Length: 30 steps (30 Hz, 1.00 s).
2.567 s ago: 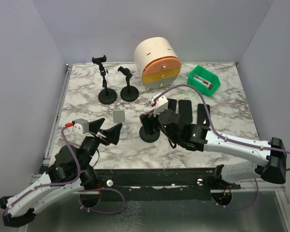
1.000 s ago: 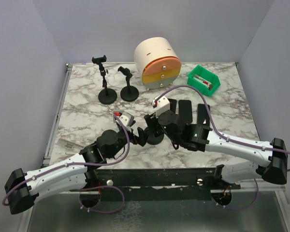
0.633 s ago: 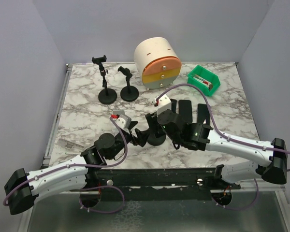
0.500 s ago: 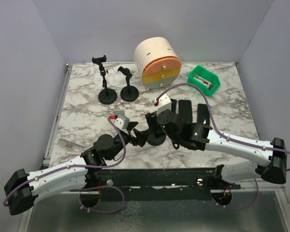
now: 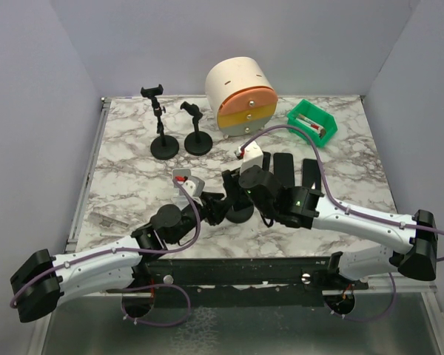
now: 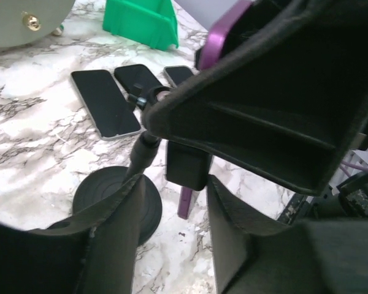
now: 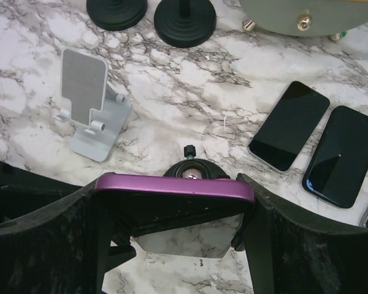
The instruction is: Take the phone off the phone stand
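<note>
The right gripper [image 7: 175,195] clenches the purple-cased rectangular phone [image 7: 175,185]. The black round-based stand [image 6: 101,191] sits between the left gripper [image 6: 175,184] fingers; I cannot tell their grip.

Green bin [image 6: 141,24], cream drawer drum [image 5: 237,78], grey folding stand [image 7: 83,82], spare flat phones [image 7: 289,133]

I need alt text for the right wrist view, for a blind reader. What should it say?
The right gripper holds a purple phone between its fingers, close over a black phone stand. On the marble table are a grey folding stand and two black phones.
</note>
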Each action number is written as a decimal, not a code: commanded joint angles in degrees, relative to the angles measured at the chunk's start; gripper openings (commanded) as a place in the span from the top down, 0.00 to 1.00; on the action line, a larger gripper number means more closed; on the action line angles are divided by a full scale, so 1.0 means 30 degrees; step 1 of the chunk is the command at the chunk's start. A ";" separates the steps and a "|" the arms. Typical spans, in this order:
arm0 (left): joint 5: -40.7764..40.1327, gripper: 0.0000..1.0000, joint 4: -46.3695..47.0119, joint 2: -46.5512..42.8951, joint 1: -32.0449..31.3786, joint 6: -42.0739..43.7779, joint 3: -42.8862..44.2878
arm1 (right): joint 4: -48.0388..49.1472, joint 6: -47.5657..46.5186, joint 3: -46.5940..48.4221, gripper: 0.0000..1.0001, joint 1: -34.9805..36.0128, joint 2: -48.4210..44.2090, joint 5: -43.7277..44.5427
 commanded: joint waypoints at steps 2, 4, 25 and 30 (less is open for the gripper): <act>-0.0961 0.65 0.1293 -0.0187 -0.0027 -0.0179 0.0138 | 0.0006 0.0725 0.0655 1.00 -0.0062 0.0019 -0.0818; -0.1081 0.71 0.1780 -0.0435 -0.0005 -0.0183 -0.0152 | -0.0073 0.0757 0.0569 1.00 -0.0062 -0.0111 -0.1084; 0.2456 1.00 0.2965 -0.1033 0.3174 -0.4001 -0.1578 | 0.2603 0.0941 -0.2978 1.00 -0.1037 -0.3620 -0.7241; 0.2798 1.00 0.3084 -0.1207 0.3517 -0.4831 -0.2016 | 0.3581 0.0997 -0.3752 1.00 -0.1438 -0.4502 -0.8322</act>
